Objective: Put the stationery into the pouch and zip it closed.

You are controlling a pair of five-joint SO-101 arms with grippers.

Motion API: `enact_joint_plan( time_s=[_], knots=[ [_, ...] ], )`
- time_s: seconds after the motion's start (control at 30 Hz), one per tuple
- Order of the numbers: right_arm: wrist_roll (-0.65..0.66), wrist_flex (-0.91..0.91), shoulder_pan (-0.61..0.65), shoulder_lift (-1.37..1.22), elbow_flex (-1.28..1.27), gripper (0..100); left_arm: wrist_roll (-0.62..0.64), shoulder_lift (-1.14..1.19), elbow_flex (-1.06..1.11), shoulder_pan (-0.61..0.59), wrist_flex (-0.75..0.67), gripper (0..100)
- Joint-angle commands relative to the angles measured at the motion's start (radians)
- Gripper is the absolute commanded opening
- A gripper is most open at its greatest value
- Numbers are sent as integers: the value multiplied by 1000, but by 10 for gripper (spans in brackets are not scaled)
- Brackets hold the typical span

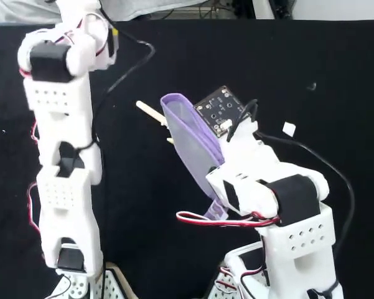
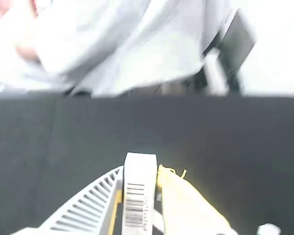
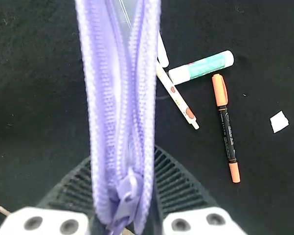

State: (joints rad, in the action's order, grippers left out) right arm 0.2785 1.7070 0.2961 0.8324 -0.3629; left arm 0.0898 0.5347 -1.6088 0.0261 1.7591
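The right tool (image 3: pixel 124 218) is clamped on the zipper end of the purple pouch (image 3: pixel 120 98), which stands on edge with its mouth slightly parted, in the middle of the high view. Beside it on the black bench (image 3: pixel 39 73) lie a glue stick (image 3: pixel 201 67), a spotted white pen (image 3: pixel 178 100) and an orange marker (image 3: pixel 226 127). The left tool (image 2: pixel 141 171), raised at upper left, pinches a white barcoded piece (image 2: pixel 138 200).

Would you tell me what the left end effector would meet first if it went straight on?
Probably the bare black table, reached first by the white barcoded item the left end effector holds; depth is unclear.
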Motion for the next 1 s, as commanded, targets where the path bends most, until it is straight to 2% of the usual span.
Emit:
enact_joint_plan(
  time_s=[0.0, 0.17, 0.5, 0.97],
  knots=[
    [8, -9, 9, -15, -38, 11, 34, -152, -53, 77, 5, 29],
    [8, -9, 9, -15, -38, 11, 37, -264, -36, 128, 6, 29],
    [9, -8, 9, -13, -38, 11, 129, -588, 343, 200, 0, 29],
    [8, -6, 9, -13, -38, 11, 184, -689, 355, 236, 3, 29]
  ],
)
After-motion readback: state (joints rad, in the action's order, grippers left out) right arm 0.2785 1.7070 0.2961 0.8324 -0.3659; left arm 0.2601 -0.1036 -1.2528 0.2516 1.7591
